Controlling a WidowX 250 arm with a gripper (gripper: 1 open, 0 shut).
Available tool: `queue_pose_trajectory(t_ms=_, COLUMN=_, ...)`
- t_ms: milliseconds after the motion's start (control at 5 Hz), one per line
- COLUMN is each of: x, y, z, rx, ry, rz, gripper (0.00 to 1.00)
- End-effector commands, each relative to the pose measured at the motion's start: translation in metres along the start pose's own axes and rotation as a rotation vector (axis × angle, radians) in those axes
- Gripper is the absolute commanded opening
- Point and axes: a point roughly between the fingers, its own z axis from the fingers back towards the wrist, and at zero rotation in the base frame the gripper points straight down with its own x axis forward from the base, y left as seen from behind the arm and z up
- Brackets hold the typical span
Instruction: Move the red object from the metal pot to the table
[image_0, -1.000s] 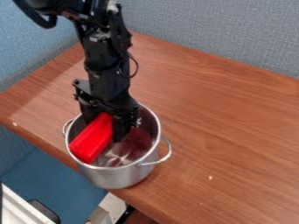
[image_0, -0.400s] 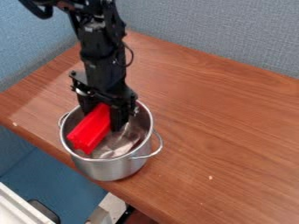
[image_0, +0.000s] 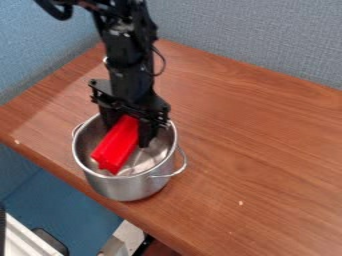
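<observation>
The red object (image_0: 115, 146), a bright red ridged block, leans tilted inside the metal pot (image_0: 135, 189). Its upper end sits between the fingers and its lower end points toward the pot's left rim. My gripper (image_0: 138, 126) points straight down into the pot from above and is shut on the block's upper end, with one dark finger (image_0: 156, 128) on each side. The pot stands near the front left corner of the table (image_0: 254, 130), a reddish-brown wood-grain top. The fingertips are partly hidden behind the block and the pot's rim.
The table's front edge and left corner lie close to the pot. A blue wall stands behind the table. The black arm (image_0: 123, 40) rises from the pot toward the upper left. Bare wood stretches to the right of the pot.
The gripper and the red block have shifted slightly up and to the right within the pot. The grip looks unchanged.
</observation>
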Motion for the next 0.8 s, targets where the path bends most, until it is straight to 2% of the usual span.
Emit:
queue_pose_trajectory(t_ms=0, x=0.003, y=-0.007, z=-0.011, rx=0.018, ry=-0.001, rz=0.056, gripper=0.00)
queue_pose_trajectory(t_ms=400, x=-0.003, y=-0.014, z=-0.014, rx=0.030, ry=0.004, rz=0.067, gripper=0.00)
queue_pose_trajectory(t_ms=600, x=0.004, y=-0.004, z=-0.018, rx=0.030, ry=0.009, rz=0.039, gripper=0.00)
